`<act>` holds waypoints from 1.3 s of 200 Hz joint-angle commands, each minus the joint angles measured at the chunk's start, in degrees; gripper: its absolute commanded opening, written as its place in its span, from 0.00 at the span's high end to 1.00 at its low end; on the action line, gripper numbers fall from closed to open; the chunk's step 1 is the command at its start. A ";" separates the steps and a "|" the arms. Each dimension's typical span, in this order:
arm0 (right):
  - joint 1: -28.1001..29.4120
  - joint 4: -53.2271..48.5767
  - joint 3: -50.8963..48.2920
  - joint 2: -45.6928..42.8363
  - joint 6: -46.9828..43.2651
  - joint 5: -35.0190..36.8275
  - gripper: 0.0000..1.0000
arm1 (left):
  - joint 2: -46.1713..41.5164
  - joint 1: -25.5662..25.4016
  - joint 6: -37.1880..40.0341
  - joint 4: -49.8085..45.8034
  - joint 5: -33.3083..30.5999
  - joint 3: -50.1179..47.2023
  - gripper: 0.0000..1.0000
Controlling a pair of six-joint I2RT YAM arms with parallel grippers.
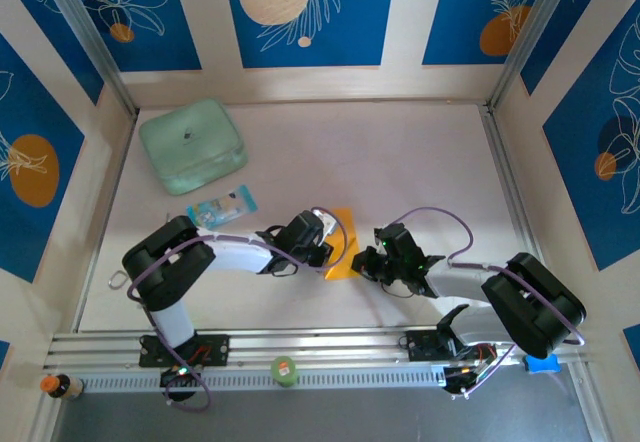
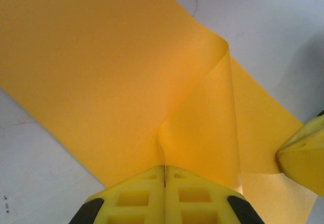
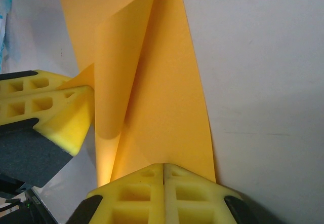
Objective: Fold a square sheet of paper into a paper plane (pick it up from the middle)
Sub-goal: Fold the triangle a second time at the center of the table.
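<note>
Now the square sheet of paper (image 1: 343, 240) lies on the tabletop (image 1: 400, 162), a little toward 6 o'clock from its centre, with one part lifted and curled over the rest. At its 9 o'clock side the left gripper (image 1: 328, 249) meets it, fingers (image 2: 142, 198) pressed together and clamped on a raised pinch of the sheet. From 3 o'clock the right gripper (image 1: 376, 258) reaches in, fingers (image 3: 136, 193) likewise together and clamped on the sheet's near edge. Toward 10 o'clock of the sheet lies a small blue-and-white packet (image 1: 222, 205), and farther that way a mint-green box (image 1: 192, 145).
</note>
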 commanded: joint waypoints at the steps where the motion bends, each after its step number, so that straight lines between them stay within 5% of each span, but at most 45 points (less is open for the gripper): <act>1: -0.41 -4.47 -0.15 0.54 -1.03 0.48 1.00 | -1.56 0.59 -0.41 0.93 -0.91 -0.63 0.96; 260: -0.46 -4.51 -0.24 0.23 -0.85 0.51 1.00 | 0.67 0.98 -1.49 -3.61 -0.09 2.26 0.96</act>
